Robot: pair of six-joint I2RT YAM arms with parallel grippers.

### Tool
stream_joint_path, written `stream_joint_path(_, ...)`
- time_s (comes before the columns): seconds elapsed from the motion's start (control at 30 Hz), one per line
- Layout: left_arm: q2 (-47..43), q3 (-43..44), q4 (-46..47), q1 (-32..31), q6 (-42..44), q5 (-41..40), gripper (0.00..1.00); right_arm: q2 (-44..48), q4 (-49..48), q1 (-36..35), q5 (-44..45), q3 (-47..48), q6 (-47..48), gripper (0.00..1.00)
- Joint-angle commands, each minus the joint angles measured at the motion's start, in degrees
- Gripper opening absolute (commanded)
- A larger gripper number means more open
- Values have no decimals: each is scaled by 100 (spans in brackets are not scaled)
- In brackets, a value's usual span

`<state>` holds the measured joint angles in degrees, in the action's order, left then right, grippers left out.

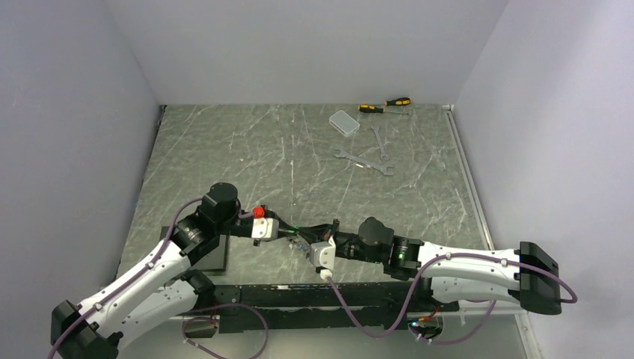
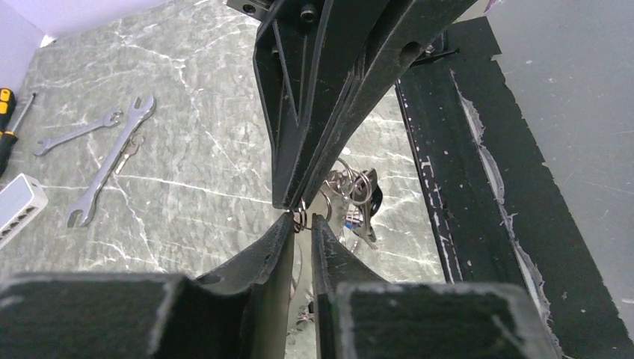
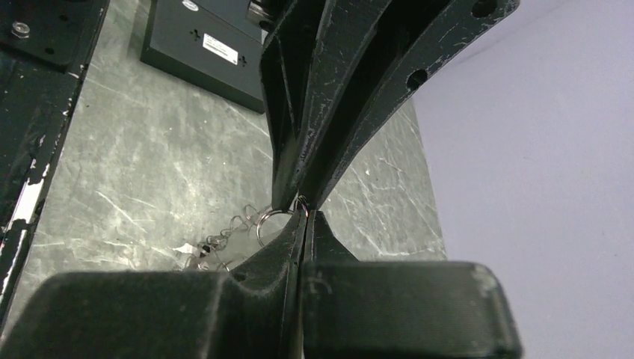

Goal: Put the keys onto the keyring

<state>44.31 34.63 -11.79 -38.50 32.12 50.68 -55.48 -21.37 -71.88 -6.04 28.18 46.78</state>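
- Top view first: both arms reach in over the near half of the table [image 1: 224, 149], and the left gripper [image 1: 290, 233] and right gripper [image 1: 308, 241] meet tip to tip just ahead of the black base rail [image 1: 314, 295].
- The keys [image 1: 300, 244] are a small glint right under that meeting point, close to the near edge.
- Behind them we have wide bare marble out to the back wall. Two wrenches [image 1: 363, 161], a clear box [image 1: 344, 122] and two screwdrivers [image 1: 385, 105] sit well apart from the grippers, in the far right corner.
- A black block [image 1: 213, 253] sits beside the left arm, near the table's left edge.
- Over to the left wrist: our own fingers [image 2: 280, 247] stand a sliver apart, with a coil of the keyring [image 2: 300, 218] in the gap at their tips.
- Whether they bite on that wire we cannot tell.
- The right gripper comes down from above, tips right at the same coil. The bunch of keys hangs just beyond, between the tips and the rail on the right.
- Right wrist now: its fingers [image 3: 314, 239] are pressed flat together, the keyring's thin wire pinched at their tips and a loop curling out to the left.
- More small rings hang over the marble below. The back wall rises on the right, and there is bare table towards the black block.
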Motion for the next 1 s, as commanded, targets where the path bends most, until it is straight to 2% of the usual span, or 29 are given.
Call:
stream_joint_path(0.0, 68, 170, 167, -25, -8, 12, 14, 117, -684, -24, -150, 21, -121, 0)
stream_joint_path(0.13, 77, 167, 199, -26, -4, 51, 0, 67, -676, -28, -210, 25, -155, 0)
stream_joint_path(0.53, 35, 209, 143, -25, -37, 132, 0, -6, -581, -28, -80, -2, -278, 1)
stream_joint_path(0.77, 12, 206, 314, -21, -305, -75, 0, 286, -522, -28, 37, -154, -553, 24)
stream_joint_path(0.9, 86, 192, 460, -25, -509, -176, 0, 624, -375, -28, 127, -271, -809, 42)
stream_joint_path(0.97, 140, 202, 554, -20, -642, -229, 0, 831, -215, -28, 132, -330, -1025, 44)
